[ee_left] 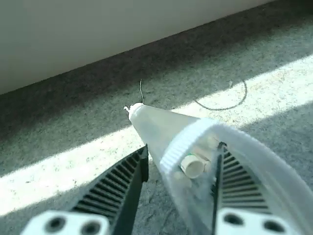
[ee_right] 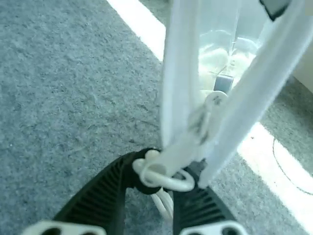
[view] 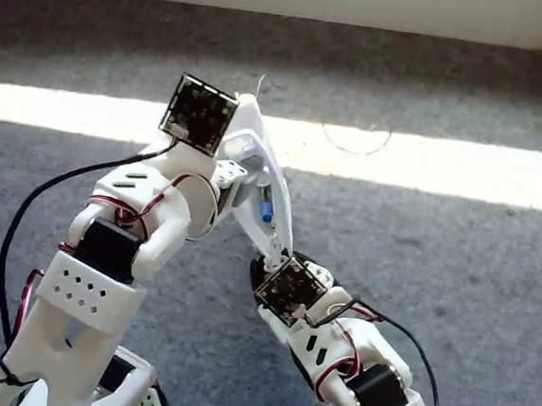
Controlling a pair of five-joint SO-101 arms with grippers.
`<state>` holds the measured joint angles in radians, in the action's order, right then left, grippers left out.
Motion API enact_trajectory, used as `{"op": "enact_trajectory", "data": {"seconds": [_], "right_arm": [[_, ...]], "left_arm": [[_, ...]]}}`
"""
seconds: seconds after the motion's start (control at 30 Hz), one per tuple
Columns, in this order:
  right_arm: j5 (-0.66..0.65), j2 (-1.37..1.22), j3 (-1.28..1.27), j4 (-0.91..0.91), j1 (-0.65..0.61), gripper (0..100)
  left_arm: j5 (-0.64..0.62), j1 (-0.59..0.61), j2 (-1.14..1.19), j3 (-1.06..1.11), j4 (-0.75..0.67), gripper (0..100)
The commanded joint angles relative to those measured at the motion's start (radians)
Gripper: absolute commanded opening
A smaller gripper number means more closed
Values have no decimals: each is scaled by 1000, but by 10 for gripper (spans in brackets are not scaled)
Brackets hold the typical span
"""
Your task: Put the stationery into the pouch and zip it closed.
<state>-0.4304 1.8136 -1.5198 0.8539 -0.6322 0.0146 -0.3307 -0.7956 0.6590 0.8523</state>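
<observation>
Pouch: translucent white, held off the grey carpet and extending between the two arms. It slants from the left arm's wrist down to the right arm's wrist. Left gripper: the fingers stand fairly wide with the pouch's near zip band between them, one outside the pouch and one inside its open mouth, and they are not yet grasping the pouch. The ribbed zip edge crosses just ahead of the fingertips. Right gripper: the fingers are clenched on a white ring at the pouch's lower end. From there the two zip bands run upward and spread apart, so the mouth is open along that stretch. Contents: a blue item shows through the wall in the high view, and a short white cylindrical piece lies inside near the left gripper. A sunlit strip crosses the carpet behind the arms, with a thin thread lying on it. A pale wall borders the carpet's far edge.
</observation>
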Motion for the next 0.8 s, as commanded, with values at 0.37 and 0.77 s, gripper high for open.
{"op": "enact_trajectory", "data": {"seconds": [0.37, 0.77], "right_arm": [[-77, 18, 1, -38, -70, 5], [-80, 19, 1, -36, -71, 5]], "left_arm": [[107, -170, -2, -87, -8, 221], [103, -196, -2, -87, -11, 221]]}}
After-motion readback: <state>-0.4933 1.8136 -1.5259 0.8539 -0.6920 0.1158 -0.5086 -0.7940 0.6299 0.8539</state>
